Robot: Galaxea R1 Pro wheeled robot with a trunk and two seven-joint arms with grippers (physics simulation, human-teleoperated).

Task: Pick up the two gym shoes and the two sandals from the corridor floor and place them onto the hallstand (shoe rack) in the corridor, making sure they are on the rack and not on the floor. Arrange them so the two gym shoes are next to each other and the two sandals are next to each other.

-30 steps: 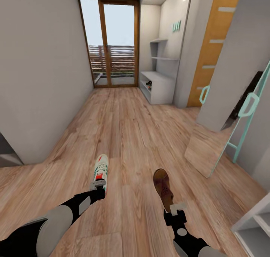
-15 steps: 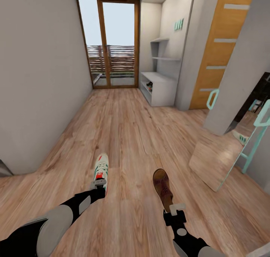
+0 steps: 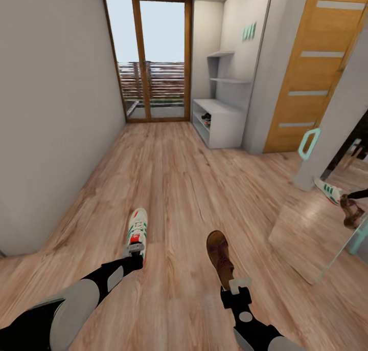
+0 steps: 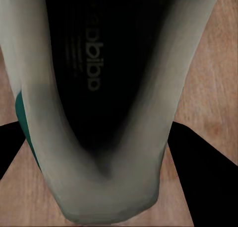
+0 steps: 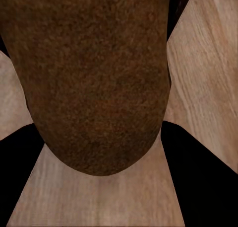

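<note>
**Spotter:** What changed in the last second?

**Me:** The whole head picture has slid, so that's my camera and base moving forward, not the furniture. The orange door fills more of the upper right, and a mirror panel (image 3: 327,213) at the right edge now reflects a sneaker and a sandal. The hallstand (image 3: 221,122) sits a little right of centre in the upper half, well apart from me down the corridor floor (image 3: 174,177). I read that as me carrying the load toward the rack, with the placing not yet done.

**Spotter:** And the claws?

**Me:** My left gripper (image 3: 134,250), lower left of centre, is clamped on the heel of a gym shoe (image 3: 137,229), toe pointing up the frame. The left wrist camera looks straight into its dark opening. My right gripper (image 3: 236,285), lower right of centre, pinches the heel end of a sandal (image 3: 220,254). Both look closed around their loads.

**Spotter:** Anything on the rack?

**Me:** Something small and dark sits in its lower compartment, too far to name.
</note>
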